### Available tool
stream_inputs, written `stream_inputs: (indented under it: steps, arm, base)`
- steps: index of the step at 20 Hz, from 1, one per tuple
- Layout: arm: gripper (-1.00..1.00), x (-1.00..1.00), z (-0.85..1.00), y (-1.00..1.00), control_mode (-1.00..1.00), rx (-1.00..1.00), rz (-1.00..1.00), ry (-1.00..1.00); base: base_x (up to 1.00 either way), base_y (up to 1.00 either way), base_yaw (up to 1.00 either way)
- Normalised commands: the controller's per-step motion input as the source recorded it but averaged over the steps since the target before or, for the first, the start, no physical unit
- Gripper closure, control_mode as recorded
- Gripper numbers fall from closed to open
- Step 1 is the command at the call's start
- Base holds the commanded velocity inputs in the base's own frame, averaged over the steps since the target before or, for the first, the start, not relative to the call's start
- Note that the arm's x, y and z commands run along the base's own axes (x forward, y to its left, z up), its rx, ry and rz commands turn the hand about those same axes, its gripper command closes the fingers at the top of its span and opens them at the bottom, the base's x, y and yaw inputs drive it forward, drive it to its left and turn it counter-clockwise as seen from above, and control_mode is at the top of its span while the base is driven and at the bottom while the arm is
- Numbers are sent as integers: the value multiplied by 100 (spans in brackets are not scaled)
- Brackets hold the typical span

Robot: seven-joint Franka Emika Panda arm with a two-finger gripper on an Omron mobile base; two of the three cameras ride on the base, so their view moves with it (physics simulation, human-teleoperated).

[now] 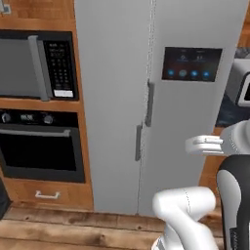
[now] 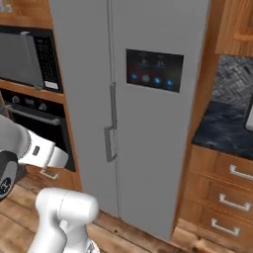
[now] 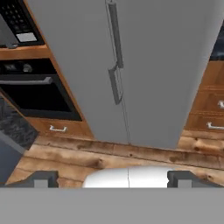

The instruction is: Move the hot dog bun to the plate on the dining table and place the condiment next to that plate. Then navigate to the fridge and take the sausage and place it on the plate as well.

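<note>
The tall grey-silver fridge [image 1: 161, 97] stands straight ahead with both doors shut, also seen in the right base view as the fridge [image 2: 143, 99] and in the hand view as the fridge [image 3: 148, 65]. Two vertical handles [image 1: 144, 119] meet at the door seam, and a dark control panel [image 1: 191, 63] sits on the right door. My gripper [image 3: 112, 178] is open and holds nothing; its two dark fingertips [image 3: 43, 178] stand wide apart, well short of the doors. The bun, plate, condiment, dining table and sausage are out of view.
A microwave [image 1: 36, 63] and black wall oven [image 1: 41, 146] sit in wooden cabinetry left of the fridge. To the right, a dark counter [image 2: 227, 128] tops wooden drawers [image 2: 222, 202]. Wood floor [image 3: 109, 153] lies between me and the fridge.
</note>
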Motion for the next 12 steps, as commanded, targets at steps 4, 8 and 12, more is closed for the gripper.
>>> stream_inputs:
  steps: [4,8,12]
  arm:
    - [-100,0,0,0,100,0,0,0]
    - [-100,0,0,0,100,0,0,0]
    - [-100,0,0,0,100,0,0,0]
  base:
    - [4,69,-42]
    - [-29,37,-36]
    - [-6,45,-33]
